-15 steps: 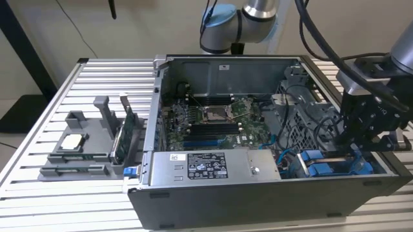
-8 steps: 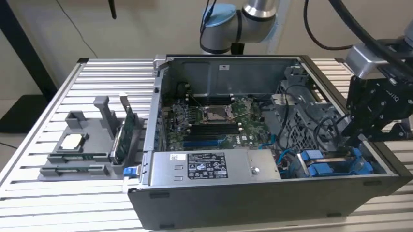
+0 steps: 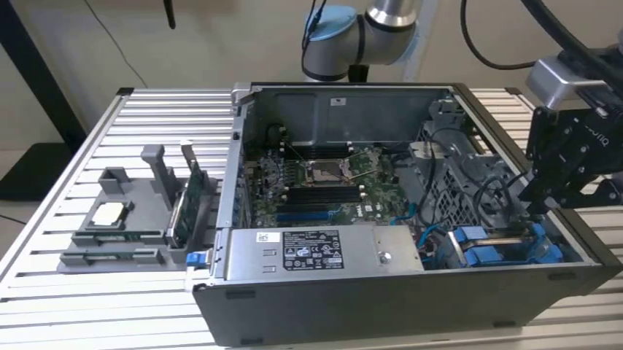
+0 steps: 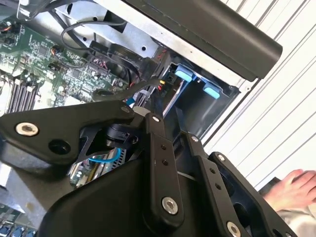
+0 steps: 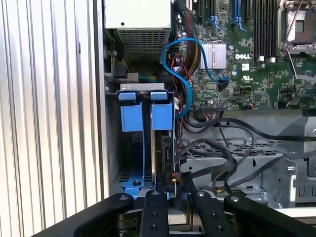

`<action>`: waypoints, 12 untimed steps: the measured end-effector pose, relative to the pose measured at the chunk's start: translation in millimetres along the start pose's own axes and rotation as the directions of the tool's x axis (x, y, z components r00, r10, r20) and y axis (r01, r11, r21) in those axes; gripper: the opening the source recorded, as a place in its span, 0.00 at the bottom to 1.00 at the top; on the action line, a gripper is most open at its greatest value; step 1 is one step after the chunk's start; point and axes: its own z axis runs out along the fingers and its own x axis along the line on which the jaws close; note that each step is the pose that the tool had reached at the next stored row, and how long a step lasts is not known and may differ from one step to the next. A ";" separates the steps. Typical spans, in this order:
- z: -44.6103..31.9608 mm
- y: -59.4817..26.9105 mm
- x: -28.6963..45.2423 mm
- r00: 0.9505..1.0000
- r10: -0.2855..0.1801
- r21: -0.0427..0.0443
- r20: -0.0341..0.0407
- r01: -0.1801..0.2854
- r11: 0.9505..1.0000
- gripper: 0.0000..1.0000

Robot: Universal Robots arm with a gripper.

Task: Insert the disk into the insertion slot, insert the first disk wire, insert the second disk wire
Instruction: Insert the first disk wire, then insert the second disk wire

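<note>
Two bright blue caddy frames stand on edge side by side in the dark grey drive cage (image 5: 112, 148) at the case's corner. The one nearer the motherboard (image 5: 161, 116) has a dark drive edge (image 5: 165, 153) alongside it, which I take for the disk seated in the insertion slot. The other frame (image 5: 131, 116) looks hollow. In the exterior view the blue frames (image 3: 497, 248) sit at the case's right front. My gripper (image 5: 177, 197) hovers right over that end of the cage, close to a bundle of black wires (image 5: 222, 153); it is also seen from outside (image 3: 550, 197) and from behind (image 4: 168, 143).
A grey labelled power-supply box (image 3: 311, 251) lies beside the cage, and the green motherboard (image 3: 322, 182) fills the case floor. A blue cable (image 5: 182, 74) loops near the cage. A grey tray of parts (image 3: 127, 226) stands on the slatted table. A person's hand (image 4: 296, 187) rests outside the case.
</note>
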 end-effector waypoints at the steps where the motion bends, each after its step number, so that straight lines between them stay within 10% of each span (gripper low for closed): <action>1: 0.0 0.0 0.0 1.000 0.000 0.000 0.000 0.000 1.000 0.27; 12: -1.4 -6.3 -0.4 1.000 0.001 0.000 0.000 -0.001 1.000 0.27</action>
